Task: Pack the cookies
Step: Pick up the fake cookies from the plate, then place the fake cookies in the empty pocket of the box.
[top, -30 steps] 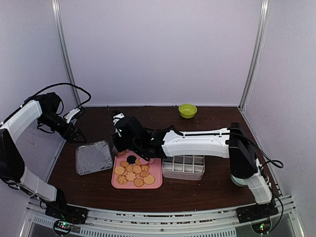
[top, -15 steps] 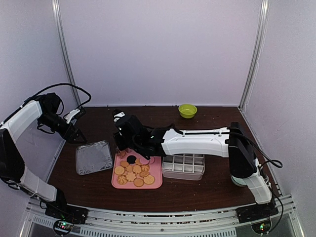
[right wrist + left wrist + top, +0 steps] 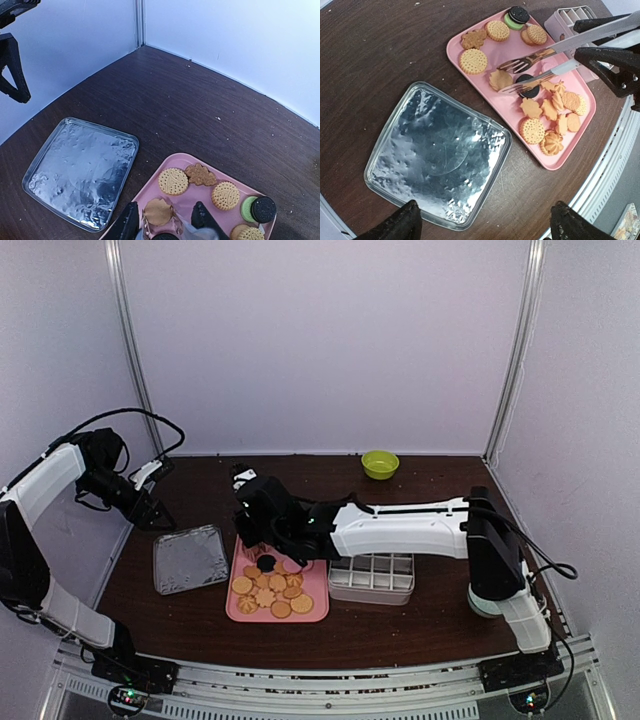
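Observation:
Several cookies [image 3: 270, 590] lie on a pink tray [image 3: 316, 611], mostly tan, with a black one [image 3: 527, 86] and a green-and-black pair [image 3: 257, 209]. My right gripper [image 3: 165, 226] reaches over the tray's far left corner, shut on metal tongs [image 3: 540, 56]. The tong tips sit either side of a tan flower-shaped cookie [image 3: 158, 211] that rests on the tray. My left gripper [image 3: 482, 227] hangs open and empty, high above the table's left side, over a foil tray [image 3: 437, 155].
A white box with several compartments [image 3: 372, 577] stands right of the pink tray. A green bowl [image 3: 380, 463] sits at the back right. The foil tray [image 3: 190, 558] lies left of the pink tray. White walls close in the sides and the back.
The right arm has edged slightly to the right, and the tong tips have narrowed around the tan cookie. The left arm has not moved.

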Motion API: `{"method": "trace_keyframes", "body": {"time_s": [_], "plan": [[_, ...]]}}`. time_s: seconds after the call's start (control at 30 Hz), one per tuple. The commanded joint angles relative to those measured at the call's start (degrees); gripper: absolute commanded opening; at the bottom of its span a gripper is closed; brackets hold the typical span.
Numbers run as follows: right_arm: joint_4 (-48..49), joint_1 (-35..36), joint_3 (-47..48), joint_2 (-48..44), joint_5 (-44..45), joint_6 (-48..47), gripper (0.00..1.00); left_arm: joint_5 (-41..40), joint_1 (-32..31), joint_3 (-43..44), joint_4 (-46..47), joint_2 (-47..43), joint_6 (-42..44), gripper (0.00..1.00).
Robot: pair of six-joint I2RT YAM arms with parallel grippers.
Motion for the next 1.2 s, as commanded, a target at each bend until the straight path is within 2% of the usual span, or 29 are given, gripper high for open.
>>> {"method": "trace_keyframes", "body": {"time_s": [0.0,0.13,0.27,0.63,0.8,0.97,1.17], "plan": [[1.1,-0.3,0.9,-5.1,2.0,-1.5,0.21,1.1,0.3,-0.4,-0.7,-0.5,1.0,0.92],[2.4,-0.5,-1.2,-10.0,2.8,-2.7,0.21,1.3,0.3,0.0,-0.7,-0.4,0.9,0.91],[3.8,-1.0,-7.2,-17.0,4.9,-3.6,0.21,1.5,0.3,0.3,-0.7,0.0,0.8,0.91],[1.0,-5.4,-36.8,-42.7,14.8,-0.8,0.21,3.0,0.3,0.5,-0.7,0.4,0.7,0.91],[-2.6,-7.3,-46.9,-51.8,18.2,2.1,0.21,3.4,0.3,0.9,-0.9,0.6,0.7,0.91],[-4.3,-8.4,-52.4,-56.3,19.6,4.4,0.22,3.4,0.3,1.5,-1.0,1.0,0.5,0.91],[-3.9,-9.4,-54.2,-55.8,19.7,5.1,0.22,3.6,0.3,1.7,-1.0,1.1,0.3,0.91]]}}
